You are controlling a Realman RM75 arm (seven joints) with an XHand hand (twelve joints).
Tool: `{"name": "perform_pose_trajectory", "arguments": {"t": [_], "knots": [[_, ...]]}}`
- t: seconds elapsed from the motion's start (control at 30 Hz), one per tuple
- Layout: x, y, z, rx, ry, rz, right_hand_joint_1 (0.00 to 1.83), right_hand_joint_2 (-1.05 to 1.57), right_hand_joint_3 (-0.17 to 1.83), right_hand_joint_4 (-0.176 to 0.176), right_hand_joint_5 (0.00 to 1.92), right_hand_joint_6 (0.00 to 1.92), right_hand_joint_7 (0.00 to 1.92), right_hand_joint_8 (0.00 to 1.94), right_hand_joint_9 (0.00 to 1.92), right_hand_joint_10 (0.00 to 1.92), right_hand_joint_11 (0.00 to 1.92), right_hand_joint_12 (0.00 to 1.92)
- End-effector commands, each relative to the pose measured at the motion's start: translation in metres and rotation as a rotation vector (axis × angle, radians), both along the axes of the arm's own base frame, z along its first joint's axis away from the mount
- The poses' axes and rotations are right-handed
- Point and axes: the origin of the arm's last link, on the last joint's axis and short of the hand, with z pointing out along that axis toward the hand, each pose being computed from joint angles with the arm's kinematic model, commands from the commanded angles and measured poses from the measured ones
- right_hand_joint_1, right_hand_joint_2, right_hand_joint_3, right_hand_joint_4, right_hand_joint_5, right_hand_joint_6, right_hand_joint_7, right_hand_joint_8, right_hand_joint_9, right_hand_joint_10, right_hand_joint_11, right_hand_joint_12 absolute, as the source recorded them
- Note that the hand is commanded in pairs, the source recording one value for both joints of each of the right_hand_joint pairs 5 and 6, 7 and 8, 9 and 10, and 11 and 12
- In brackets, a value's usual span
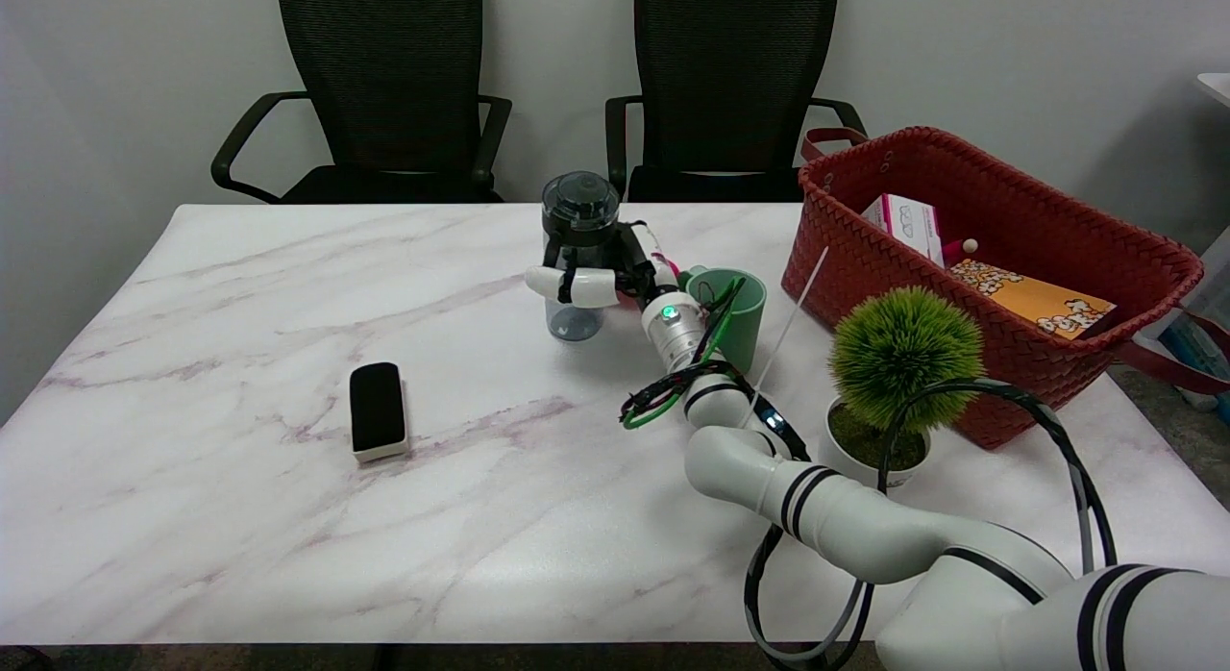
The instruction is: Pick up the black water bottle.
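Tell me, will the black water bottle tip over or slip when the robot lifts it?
Probably not. The right hand wraps its fingers around the water bottle at mid-height, so it should stay upright. Its smooth, see-through wall may be a little slippery. It looks stiff, so it shouldn't squash. I can't tell whether water is inside, so its weight is unclear.

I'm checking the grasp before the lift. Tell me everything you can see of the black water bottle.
The black water bottle stands upright on the marble table, near its far middle. It has a round black lid and a smoky, see-through body that looks like plastic. The right hand wraps around its middle, one white finger crossing its front. A green cup stands to its right.
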Motion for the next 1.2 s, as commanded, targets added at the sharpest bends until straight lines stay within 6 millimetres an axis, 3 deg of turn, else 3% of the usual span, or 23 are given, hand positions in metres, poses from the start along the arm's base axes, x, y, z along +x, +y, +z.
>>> {"name": "perform_pose_trajectory", "arguments": {"t": [0.03, 0.57, 0.87, 1.2], "knots": [[0.008, 0.0, -0.003, 0.01, -0.01, 0.029, 1.23, 0.52, 0.56, 0.0, 0.86, 0.86, 1.07, 1.07, 0.94, 0.94, 0.84, 0.84], [0.027, 0.002, -0.013, 0.04, -0.022, 0.093, 1.23, 0.55, 0.56, 0.0, 0.87, 0.87, 1.09, 1.09, 1.0, 1.0, 0.85, 0.85], [0.041, 0.014, -0.025, 0.081, -0.052, 0.147, 1.23, 0.55, 0.57, 0.0, 0.86, 0.86, 1.09, 1.09, 1.01, 1.01, 0.85, 0.85], [0.095, 0.025, -0.034, 0.169, -0.096, 0.276, 1.23, 0.6, 0.56, 0.0, 0.85, 0.85, 1.1, 1.1, 1.02, 1.02, 0.85, 0.85]]}}
